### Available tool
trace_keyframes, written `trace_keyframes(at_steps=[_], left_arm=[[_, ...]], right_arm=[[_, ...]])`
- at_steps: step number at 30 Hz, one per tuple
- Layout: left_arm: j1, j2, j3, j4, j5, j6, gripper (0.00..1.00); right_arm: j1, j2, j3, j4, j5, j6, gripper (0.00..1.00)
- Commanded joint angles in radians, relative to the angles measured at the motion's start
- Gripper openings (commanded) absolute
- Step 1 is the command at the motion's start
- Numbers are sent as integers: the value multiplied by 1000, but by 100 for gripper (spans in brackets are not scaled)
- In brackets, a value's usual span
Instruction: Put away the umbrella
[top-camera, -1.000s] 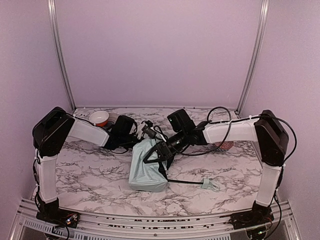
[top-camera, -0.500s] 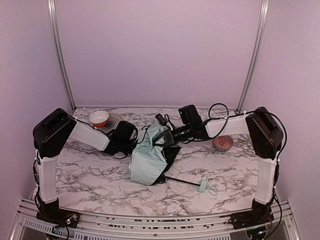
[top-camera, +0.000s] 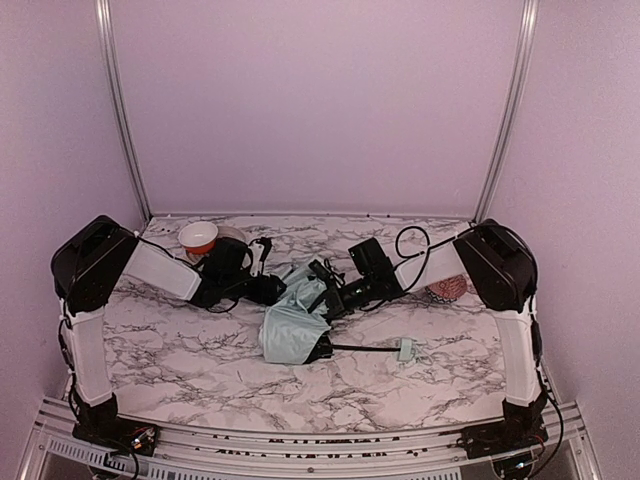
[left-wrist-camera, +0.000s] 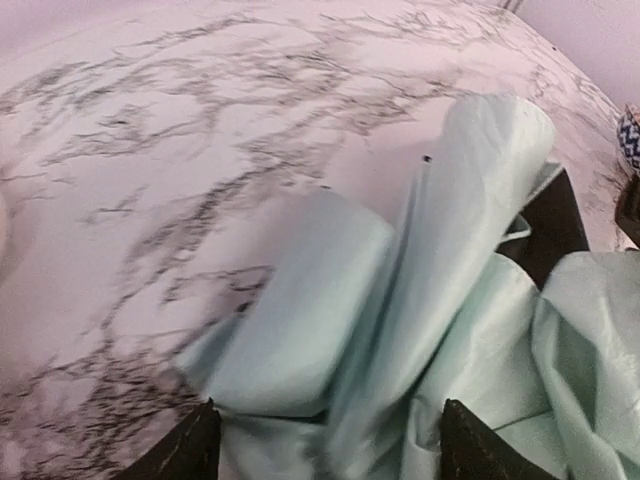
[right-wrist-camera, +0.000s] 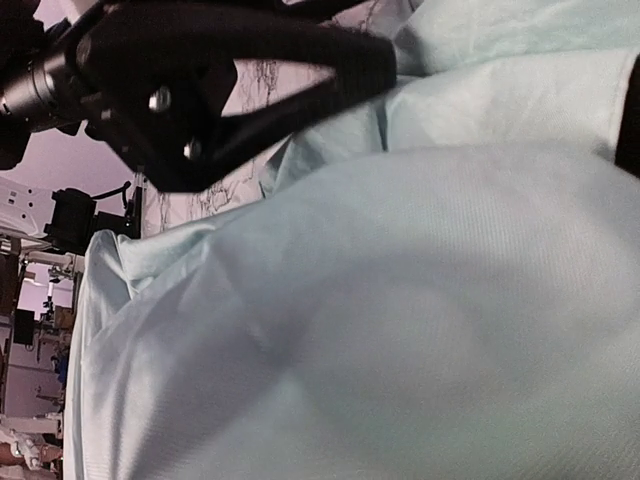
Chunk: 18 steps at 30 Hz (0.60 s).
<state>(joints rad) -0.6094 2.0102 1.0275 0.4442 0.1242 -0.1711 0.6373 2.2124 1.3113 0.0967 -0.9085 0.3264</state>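
Far left: white round bowl with an orange-red outside (top-camera: 199, 237), standing on the grey-veined marble tabletop (top-camera: 160, 345).
Next: left gripper (top-camera: 272, 290), jaws wide, fingertips (left-wrist-camera: 190, 452) straddling canopy folds.
Centre: pale mint-green fabric umbrella (top-camera: 290, 332), crumpled on the tabletop, its black shaft running right to a small pale green handle (top-camera: 407, 350).
Then: right gripper (top-camera: 322, 282), jaws closed at the canopy's far edge; grip on the fabric cannot be told.
Right: pink patterned round lump (top-camera: 445, 288).

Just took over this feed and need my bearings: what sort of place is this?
Probably a lab test booth, not a home: plain lilac walls framed by aluminium posts, a marble-patterned table, and arm bases bolted along its near edge.
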Motion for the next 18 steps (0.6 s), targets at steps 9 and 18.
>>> trace_keyframes(at_steps=[9, 18], left_arm=[[65, -413, -274, 226, 98, 245, 67], [-178, -549, -315, -177, 327, 771, 78]], right_arm=[[2, 55, 121, -195, -57, -127, 0], [6, 55, 197, -173, -110, -80, 0]])
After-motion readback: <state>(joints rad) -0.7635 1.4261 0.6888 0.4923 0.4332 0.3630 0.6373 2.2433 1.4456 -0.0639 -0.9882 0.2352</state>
